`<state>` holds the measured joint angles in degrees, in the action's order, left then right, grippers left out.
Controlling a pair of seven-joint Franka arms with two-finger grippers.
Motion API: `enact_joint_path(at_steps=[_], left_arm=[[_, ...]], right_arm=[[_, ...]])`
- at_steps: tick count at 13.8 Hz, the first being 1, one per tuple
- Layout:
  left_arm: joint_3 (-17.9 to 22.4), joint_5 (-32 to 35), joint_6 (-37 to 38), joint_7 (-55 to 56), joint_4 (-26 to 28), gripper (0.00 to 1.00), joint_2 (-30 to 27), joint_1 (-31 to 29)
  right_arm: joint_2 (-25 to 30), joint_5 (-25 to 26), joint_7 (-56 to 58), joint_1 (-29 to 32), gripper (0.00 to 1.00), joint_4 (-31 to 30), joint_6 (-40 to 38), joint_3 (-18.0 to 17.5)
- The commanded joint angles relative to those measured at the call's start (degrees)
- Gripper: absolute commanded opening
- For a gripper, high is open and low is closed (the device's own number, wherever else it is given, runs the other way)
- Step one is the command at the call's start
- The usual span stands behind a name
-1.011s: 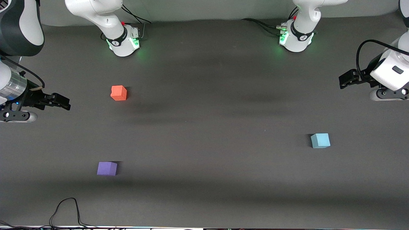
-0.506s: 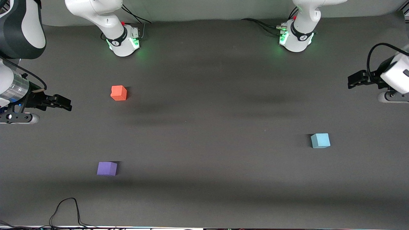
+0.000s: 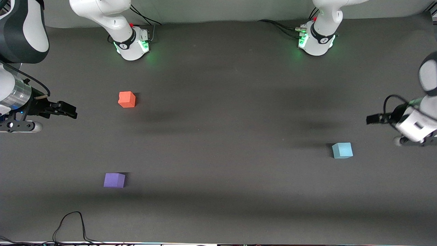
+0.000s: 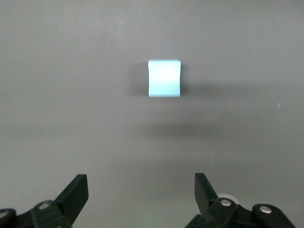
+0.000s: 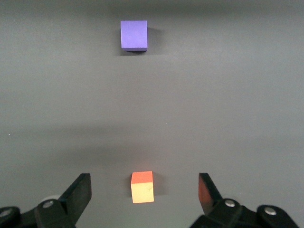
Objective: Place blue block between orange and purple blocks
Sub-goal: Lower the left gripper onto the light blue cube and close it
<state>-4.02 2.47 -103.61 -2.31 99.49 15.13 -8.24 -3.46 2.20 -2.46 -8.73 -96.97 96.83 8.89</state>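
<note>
In the front view the blue block (image 3: pixel 342 150) sits on the dark table (image 3: pixel 218 143) toward the left arm's end, apart from everything else. The left gripper (image 3: pixel 372 119) hangs over the table just beside that block, a little farther from the front camera than it, touching nothing; most of that arm is cut off at the picture's edge and smeared, so the state of its jaws cannot be read from here. The orange block (image 3: pixel 127 99) and the purple block (image 3: pixel 114 180) lie toward the right arm's end, well apart from each other, the purple one nearer the front camera. The right gripper (image 3: pixel 70 112) waits over the table beside the orange block, its body partly cut off at the edge. In the left wrist view the left gripper (image 4: pixel 141 190) has its jaws spread wide and empty, and the blue block (image 4: pixel 164 78) lies on the table ahead of them, roughly centred on the gap and clear of both. In the right wrist view the right gripper (image 5: pixel 144 189) also has its jaws spread wide; the orange block (image 5: pixel 142 186) shows between them, on the table below and untouched, with the purple block (image 5: pixel 134 35) well apart from it.
</note>
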Motion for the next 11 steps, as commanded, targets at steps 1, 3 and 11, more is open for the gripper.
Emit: enact_joint_path(at_steps=[1,3,11], left_arm=[[-0.4,-0.5,-8.5,-0.7,0.9,1.0,6.7,-0.2],[-0.5,-0.5,-14.1,-0.1,1.2,1.0,12.1,-0.2],[-0.7,-0.6,-24.7,0.2,1.1,1.0,21.1,0.3]], right_arm=[[0.3,-0.8,1.3,-0.6,1.0,-0.3,0.3,0.7],[0.4,-0.8,1.3,-0.6,1.0,-0.3,0.2,0.7],[0.7,-0.8,1.3,-0.6,1.0,-0.2,0.0,0.7]])
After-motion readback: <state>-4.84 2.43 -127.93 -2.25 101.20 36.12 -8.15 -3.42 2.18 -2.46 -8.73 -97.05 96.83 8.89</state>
